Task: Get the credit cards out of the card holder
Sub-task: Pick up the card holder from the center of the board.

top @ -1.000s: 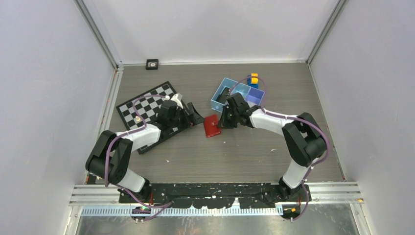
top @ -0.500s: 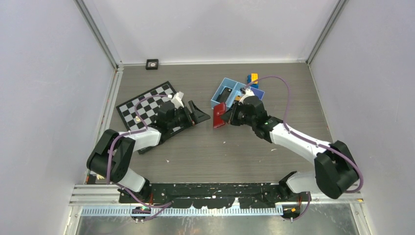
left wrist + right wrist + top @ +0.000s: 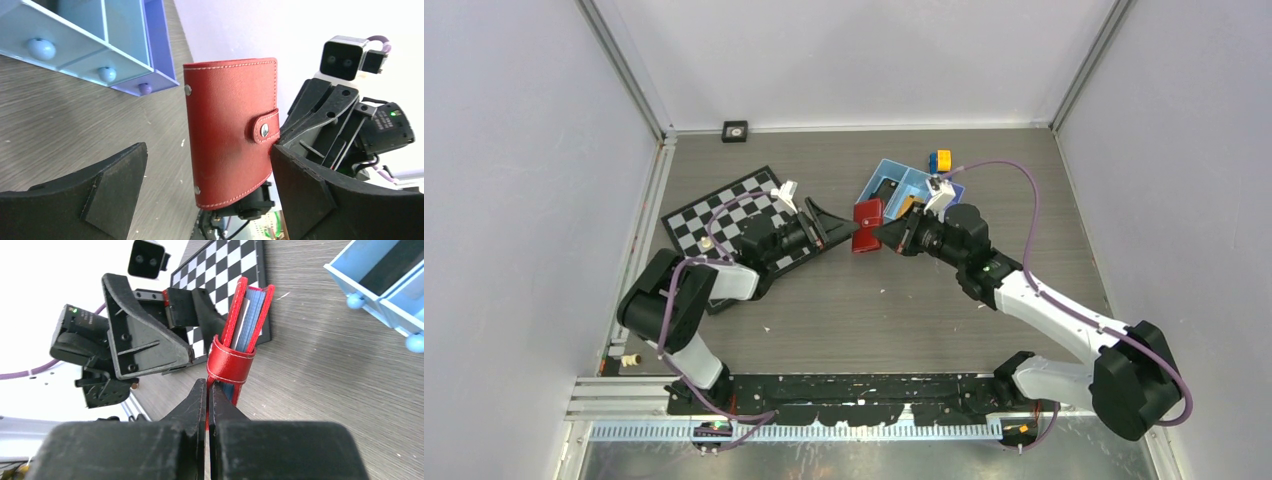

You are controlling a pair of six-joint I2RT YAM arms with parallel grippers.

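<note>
While the right arm stretches in from the lower right toward frame centre, the right gripper (image 3: 886, 238) pinches the snapped-shut red card holder (image 3: 867, 224) edge-up, clear of the table (image 3: 904, 310), with the credit cards (image 3: 243, 320) tucked inside. The left arm reaches in from the left, and the left gripper (image 3: 832, 230) is spread wide just beside the holder.

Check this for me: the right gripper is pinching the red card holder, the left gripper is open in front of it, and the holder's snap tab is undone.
One thing is wrong: the snap tab is fastened, not undone. The left wrist view shows it buttoned across the card holder. The rest stands: the right gripper is pinching the holder, and the left gripper is open in front of it.
</note>
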